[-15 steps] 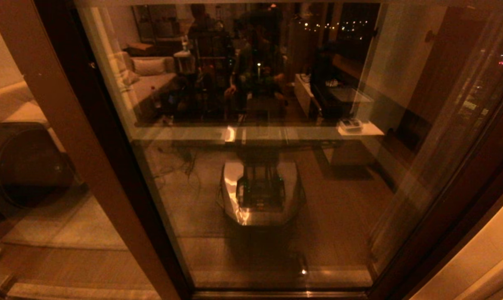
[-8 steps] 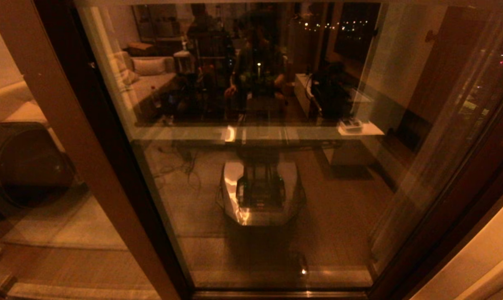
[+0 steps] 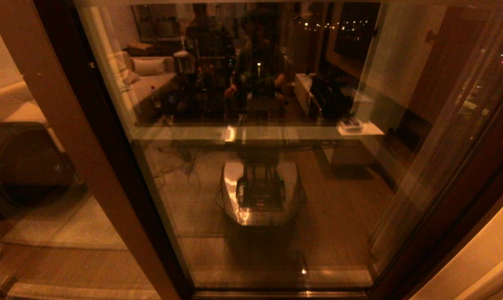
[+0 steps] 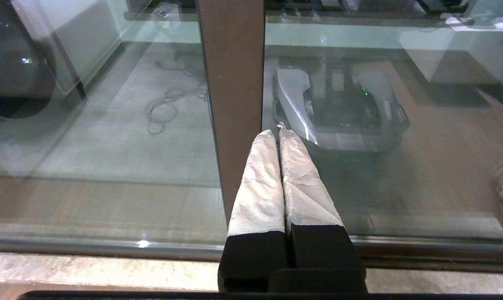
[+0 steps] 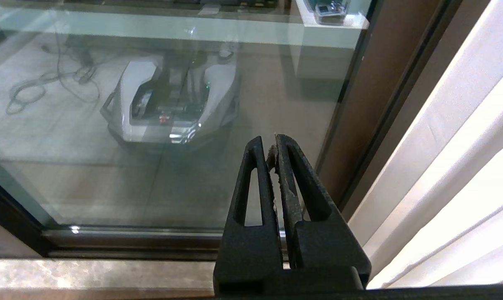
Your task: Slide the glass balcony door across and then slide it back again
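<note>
Left gripper (image 4: pixel 278 131) pressed together, empty, your nearer one: glass balcony door (image 4: pixel 231 83) upright frame just ahead; right gripper (image 5: pixel 272 143) also together.

The glass balcony door (image 3: pixel 276 187) stands on a dark bottom track (image 5: pixel 130 239) (it also shows in the left wrist view (image 4: pixel 110 246)), which runs along a pale, mottled stone sill (image 4: pixel 89 266). The door's brown upright (image 4: pixel 235 104) comes down to that track. Beyond the glass lies a grey tiled floor (image 4: pixel 110 137) with a loose coil of cable (image 4: pixel 164 108) on it, though part of this may be reflection. At the right end of the track a pale curtain (image 5: pixel 455 166) hangs beside the brown frame (image 5: pixel 376 104).
</note>
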`<state>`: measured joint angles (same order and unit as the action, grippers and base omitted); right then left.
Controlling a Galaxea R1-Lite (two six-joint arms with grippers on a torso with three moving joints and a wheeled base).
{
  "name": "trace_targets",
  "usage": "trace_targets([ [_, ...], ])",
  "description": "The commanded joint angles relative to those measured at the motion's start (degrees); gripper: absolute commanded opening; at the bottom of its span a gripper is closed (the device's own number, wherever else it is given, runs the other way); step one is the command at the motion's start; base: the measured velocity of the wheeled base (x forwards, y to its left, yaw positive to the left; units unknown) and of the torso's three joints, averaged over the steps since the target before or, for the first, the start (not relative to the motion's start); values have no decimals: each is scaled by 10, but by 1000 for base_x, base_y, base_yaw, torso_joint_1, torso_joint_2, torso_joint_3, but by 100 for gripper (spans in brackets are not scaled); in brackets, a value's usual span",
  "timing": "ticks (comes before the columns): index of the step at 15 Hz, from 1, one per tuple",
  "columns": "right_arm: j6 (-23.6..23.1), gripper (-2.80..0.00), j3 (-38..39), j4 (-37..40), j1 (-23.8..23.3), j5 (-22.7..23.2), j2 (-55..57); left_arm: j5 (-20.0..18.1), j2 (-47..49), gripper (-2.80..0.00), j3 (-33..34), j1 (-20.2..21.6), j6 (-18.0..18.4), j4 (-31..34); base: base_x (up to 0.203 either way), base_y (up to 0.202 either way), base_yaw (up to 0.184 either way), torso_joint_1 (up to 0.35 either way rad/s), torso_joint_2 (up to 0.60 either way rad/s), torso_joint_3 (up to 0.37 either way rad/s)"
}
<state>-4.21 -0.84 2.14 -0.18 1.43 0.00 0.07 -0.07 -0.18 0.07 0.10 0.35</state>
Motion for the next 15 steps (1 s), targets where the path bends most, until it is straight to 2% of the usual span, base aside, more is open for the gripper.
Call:
trace_targets([
  [1, -1, -280, 1, 2, 0, 1, 0, 0, 0, -280, 0, 0, 0, 0, 0, 0, 0, 0, 0, 0],
  [15, 4, -280, 1, 2, 0, -10, 0, 0, -1, -280, 0, 0, 0, 0, 0, 0, 0, 0, 0, 0],
])
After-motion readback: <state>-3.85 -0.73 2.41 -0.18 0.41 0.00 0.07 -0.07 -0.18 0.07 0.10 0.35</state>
